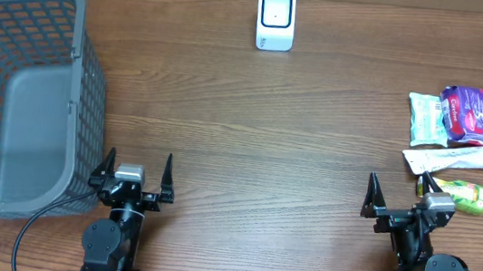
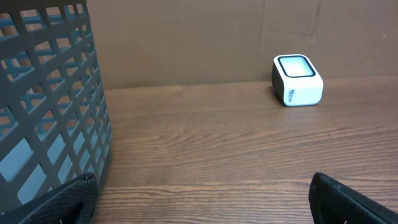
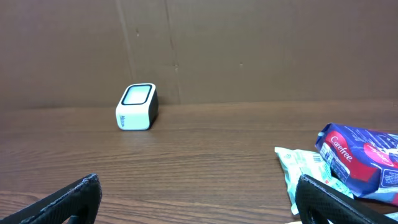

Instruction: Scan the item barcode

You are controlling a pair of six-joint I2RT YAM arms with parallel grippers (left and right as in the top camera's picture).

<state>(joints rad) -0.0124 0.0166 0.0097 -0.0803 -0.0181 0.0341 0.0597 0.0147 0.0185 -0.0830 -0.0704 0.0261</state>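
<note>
A white barcode scanner (image 1: 276,19) stands at the back of the wooden table, also in the left wrist view (image 2: 297,80) and the right wrist view (image 3: 137,107). The items lie at the right edge: a purple pack (image 1: 474,115) (image 3: 360,158), a pale green packet (image 1: 427,119) (image 3: 305,165), a white tube (image 1: 453,159) and a green-yellow box (image 1: 458,193). My left gripper (image 1: 140,159) (image 2: 202,186) rests open at the front left, holding nothing. My right gripper (image 1: 400,185) (image 3: 199,186) is open at the front right, its right finger just beside the green-yellow box.
A large grey mesh basket (image 1: 93,73) fills the left side, its wall close to my left gripper's left finger (image 2: 62,93). A cardboard wall runs behind the scanner. Bare wood lies between the grippers and the scanner.
</note>
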